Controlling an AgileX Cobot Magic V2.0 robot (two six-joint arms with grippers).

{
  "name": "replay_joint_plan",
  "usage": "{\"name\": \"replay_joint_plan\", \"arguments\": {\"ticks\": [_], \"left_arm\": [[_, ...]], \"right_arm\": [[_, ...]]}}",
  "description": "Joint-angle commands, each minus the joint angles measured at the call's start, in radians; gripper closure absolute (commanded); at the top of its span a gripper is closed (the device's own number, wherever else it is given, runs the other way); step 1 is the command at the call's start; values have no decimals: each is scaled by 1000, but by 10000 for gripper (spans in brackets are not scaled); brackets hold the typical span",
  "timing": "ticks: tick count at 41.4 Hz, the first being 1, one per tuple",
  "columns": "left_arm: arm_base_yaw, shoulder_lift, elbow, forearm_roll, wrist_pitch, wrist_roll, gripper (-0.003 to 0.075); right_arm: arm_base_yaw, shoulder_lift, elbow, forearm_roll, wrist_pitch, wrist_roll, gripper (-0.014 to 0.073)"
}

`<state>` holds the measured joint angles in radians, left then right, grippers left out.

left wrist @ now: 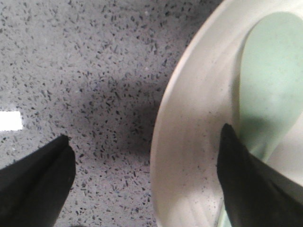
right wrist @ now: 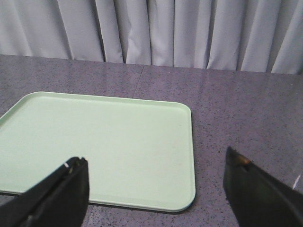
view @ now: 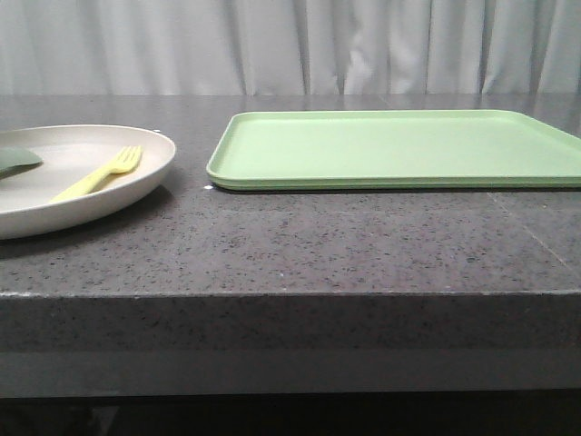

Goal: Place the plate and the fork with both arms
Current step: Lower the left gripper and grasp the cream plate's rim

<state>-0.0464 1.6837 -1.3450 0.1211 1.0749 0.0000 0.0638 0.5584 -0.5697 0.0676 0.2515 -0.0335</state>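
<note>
Yellow fork only from front

low front view and right wrist share the tray.

No text, label, brand, number or sign can be read anywhere in these views; the counter has only a plain white mark on it.

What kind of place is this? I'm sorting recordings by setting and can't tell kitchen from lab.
Probably a staged test bench, not a lived-in kitchen: a speckled dark stone counter, a plain grey curtain as backdrop, and only tableware, a green tray and a plate.
</note>
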Motion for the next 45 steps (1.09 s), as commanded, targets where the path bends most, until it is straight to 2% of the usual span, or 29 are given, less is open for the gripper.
{"name": "replay_joint_plan", "arguments": {"ticks": [1,4,7,20,22,32,37,45], "left_arm": [[-5,-32,-28,6,-16,0,138],[-5,-32,-28,1,-16,0,169],[-5,-32,-28,-13,-16,0,235],[-5,-32,-28,-28,-26,0,692],[-5,-32,-28,-28,-26,0,738],[21,-40,-33,-81,-8,0,738],[82,-56,-33,-194,-12,6,738],[206,-91,-33,-400,-12,94,738]], "right_arm": [[-1,7,-38,1,-83,-5,-9],[-1,7,-38,1,-83,-5,-9],[-1,7,-38,1,-83,-5,-9],[-1,7,-38,1,-83,-5,-9],[-1,7,-38,1,-83,-5,-9],[-1,7,-38,1,-83,-5,-9],[-1,7,-38,1,-83,-5,-9],[-1,7,-38,1,-83,-5,-9]]}}
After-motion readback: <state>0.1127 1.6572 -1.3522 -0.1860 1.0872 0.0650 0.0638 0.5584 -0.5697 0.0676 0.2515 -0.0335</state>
